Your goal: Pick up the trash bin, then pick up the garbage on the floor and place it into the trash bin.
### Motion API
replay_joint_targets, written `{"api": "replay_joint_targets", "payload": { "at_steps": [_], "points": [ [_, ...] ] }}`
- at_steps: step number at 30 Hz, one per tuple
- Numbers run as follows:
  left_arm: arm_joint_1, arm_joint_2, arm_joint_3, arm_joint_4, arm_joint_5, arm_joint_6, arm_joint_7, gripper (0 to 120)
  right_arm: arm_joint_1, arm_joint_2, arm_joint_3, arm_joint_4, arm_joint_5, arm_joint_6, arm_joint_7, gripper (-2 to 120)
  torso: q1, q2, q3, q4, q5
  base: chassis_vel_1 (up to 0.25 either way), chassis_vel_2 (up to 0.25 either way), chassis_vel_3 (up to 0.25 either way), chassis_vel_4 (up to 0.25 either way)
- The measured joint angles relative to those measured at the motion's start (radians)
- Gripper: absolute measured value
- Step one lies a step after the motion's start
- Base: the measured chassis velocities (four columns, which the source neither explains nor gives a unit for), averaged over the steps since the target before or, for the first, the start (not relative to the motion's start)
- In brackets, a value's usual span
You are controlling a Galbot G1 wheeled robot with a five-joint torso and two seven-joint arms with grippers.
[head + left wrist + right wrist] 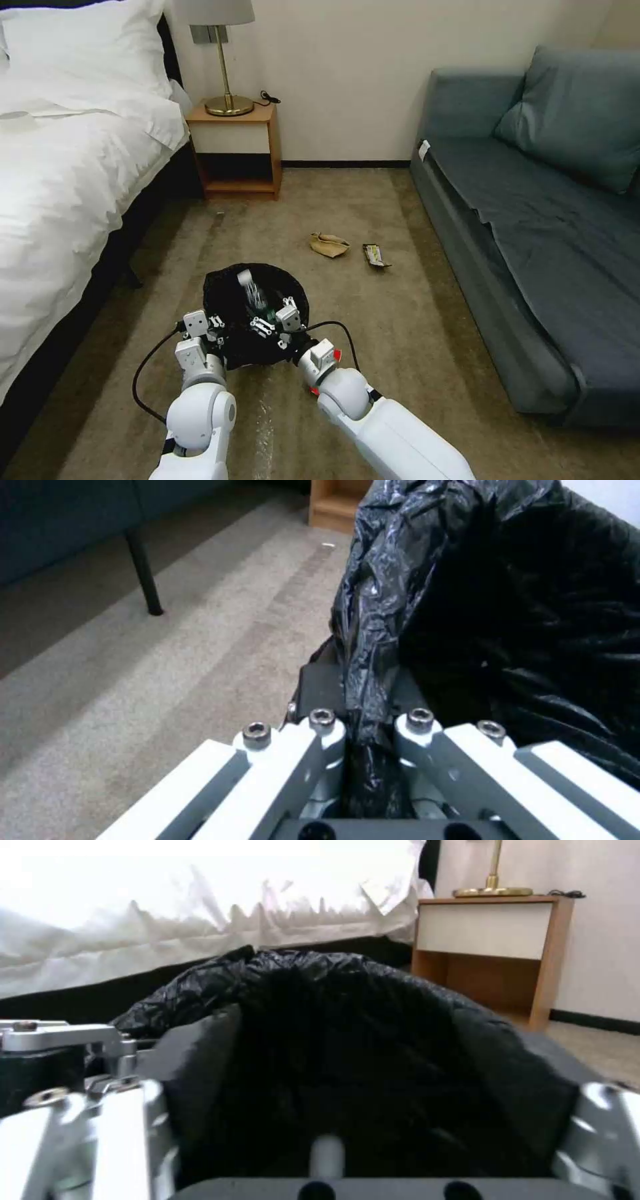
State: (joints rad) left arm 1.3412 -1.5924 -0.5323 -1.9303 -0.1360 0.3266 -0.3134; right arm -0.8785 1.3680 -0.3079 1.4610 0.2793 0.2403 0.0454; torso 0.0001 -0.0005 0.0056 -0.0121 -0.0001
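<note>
The trash bin sits low over the carpet right in front of the robot, black bag draped over its rim, and there's a clear bottle down inside it. The left gripper is clamped tight on the bag-covered rim at the bin's left side, fingers pinched together with plastic squeezed between them. The right gripper hangs over the bin's mouth at the right side, fingers spread wide and holding nothing, so this reads as a drop into the bin just finishing. Farther out, between the bed and the sofa, the crumpled tan paper and the dark-and-yellow wrapper lie side by side, just apart. Next up, by my call: bring the free gripper out to those two pieces, well beyond the bin, with the bin held steady.
</note>
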Motion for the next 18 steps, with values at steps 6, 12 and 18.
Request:
{"api": "replay_joint_targets", "payload": {
  "at_steps": [6,12,18],
  "points": [
    [-0.004,0.004,-0.004,0.004,-0.002,0.0,0.0,3,-0.001,0.007,0.07,0.028,0.0,-0.024,0.019,99,0.0,0.0,0.0,0.0001,0.0001,0.0,0.0,0.0,0.0],
    [-0.005,0.012,-0.015,0.004,-0.014,-0.001,0.0,3,-0.021,-0.017,0.205,0.101,0.093,-0.152,0.12,100,0.0,0.0,0.0,0.0,0.0,0.0,0.0,0.0,0.0],
    [-0.002,0.019,-0.03,0.008,-0.027,-0.008,0.0,3,-0.088,-0.078,0.283,0.134,0.137,-0.269,0.216,100,0.0,0.0,0.0,0.0,0.0001,0.0,0.0,0.0,0.0]
  ]
}}
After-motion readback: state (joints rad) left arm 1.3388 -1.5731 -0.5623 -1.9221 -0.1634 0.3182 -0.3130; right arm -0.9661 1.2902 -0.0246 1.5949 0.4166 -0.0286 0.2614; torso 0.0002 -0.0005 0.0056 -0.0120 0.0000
